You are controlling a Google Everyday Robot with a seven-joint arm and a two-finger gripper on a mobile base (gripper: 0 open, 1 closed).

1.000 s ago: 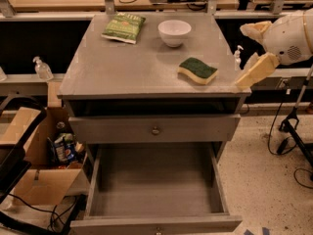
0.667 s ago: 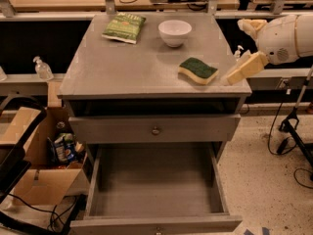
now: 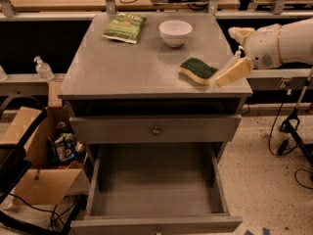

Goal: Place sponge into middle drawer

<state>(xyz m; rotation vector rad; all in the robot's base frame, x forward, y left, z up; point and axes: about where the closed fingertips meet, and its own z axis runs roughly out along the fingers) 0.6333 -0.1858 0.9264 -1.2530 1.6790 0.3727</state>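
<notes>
Sponge [image 3: 197, 70], wavy yellow foam topped green, on tabletop [image 3: 127, 67]; gripper [image 3: 238, 53] at its 3 o'clock, spread wide, empty; middle drawer [image 3: 156, 182] pulled out.

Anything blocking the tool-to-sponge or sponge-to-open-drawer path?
Nothing visible. The tool sits just right of the yellow-and-green sponge on the grey tabletop, with bare surface between them. White bowl and green snack bag lie farther back. The grey middle drawer stands pulled out below, its inside bare.
</notes>
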